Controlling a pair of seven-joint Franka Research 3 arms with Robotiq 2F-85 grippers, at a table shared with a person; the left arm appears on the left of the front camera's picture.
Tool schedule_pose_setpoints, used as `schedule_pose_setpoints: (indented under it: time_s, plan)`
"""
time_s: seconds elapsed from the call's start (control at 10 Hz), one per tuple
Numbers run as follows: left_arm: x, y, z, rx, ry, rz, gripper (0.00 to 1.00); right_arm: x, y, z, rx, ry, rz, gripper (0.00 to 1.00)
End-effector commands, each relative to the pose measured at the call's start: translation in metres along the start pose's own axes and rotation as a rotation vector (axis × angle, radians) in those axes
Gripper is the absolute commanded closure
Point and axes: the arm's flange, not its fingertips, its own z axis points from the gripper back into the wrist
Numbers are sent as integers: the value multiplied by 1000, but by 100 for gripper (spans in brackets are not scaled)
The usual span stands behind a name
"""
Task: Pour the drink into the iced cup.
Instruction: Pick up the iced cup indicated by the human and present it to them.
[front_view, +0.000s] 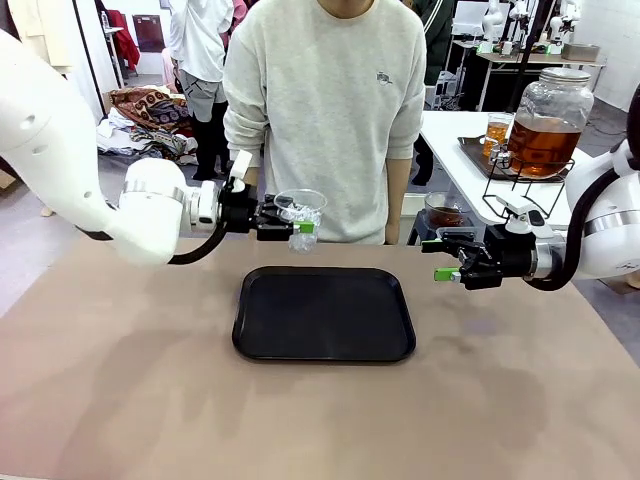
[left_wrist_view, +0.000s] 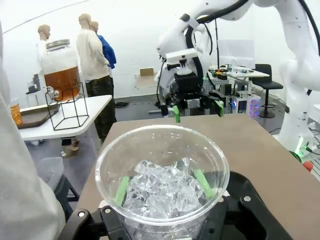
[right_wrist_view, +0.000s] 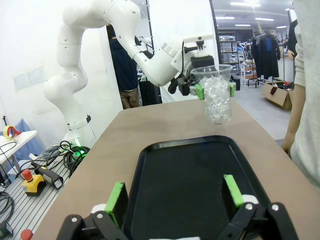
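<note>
Left gripper (front_view: 303, 228) was clamped on the iced cup (front_view: 300, 212), its green pads (left_wrist_view: 121, 190) pressing the clear wall from either side. It held the cup in the air just beyond the far edge of the black tray (front_view: 325, 320) on the bench (front_view: 120, 380). Right gripper (front_view: 444, 260) hovered to the tray's right, jaws spread, nothing between them.

By my judgement pouring had not begun: the cup contained only clear ice. The drink (front_view: 443, 214), amber-brown in a small cup, stood past the bench's far edge, just behind that empty gripper; what it rested on I could not tell. A similar liquid filled a large glass dispenser jar (front_view: 545, 140) on a side table farther back. Picking up the drink and tipping it in were both left to do.

The iced cup was upright, long axis vertical, mouth facing up.
</note>
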Motion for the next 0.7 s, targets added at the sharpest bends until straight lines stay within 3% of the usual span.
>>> schedule_pose_setpoints:
  time_s: [0.0,0.1,0.2,0.6]
  plan:
    - [7,13,-7,21,-7,32,39,3,-3,-2,-5,1,-1,0]
    - [10,15,-5,10,-11,69,39,3,-3,-2,-5,1,-1,0]
    - [7,6,-2,6,3,7,39,3,-3,-2,-5,1,-1,0]
    - [7,6,-2,6,3,7,39,3,-3,-2,-5,1,-1,0]
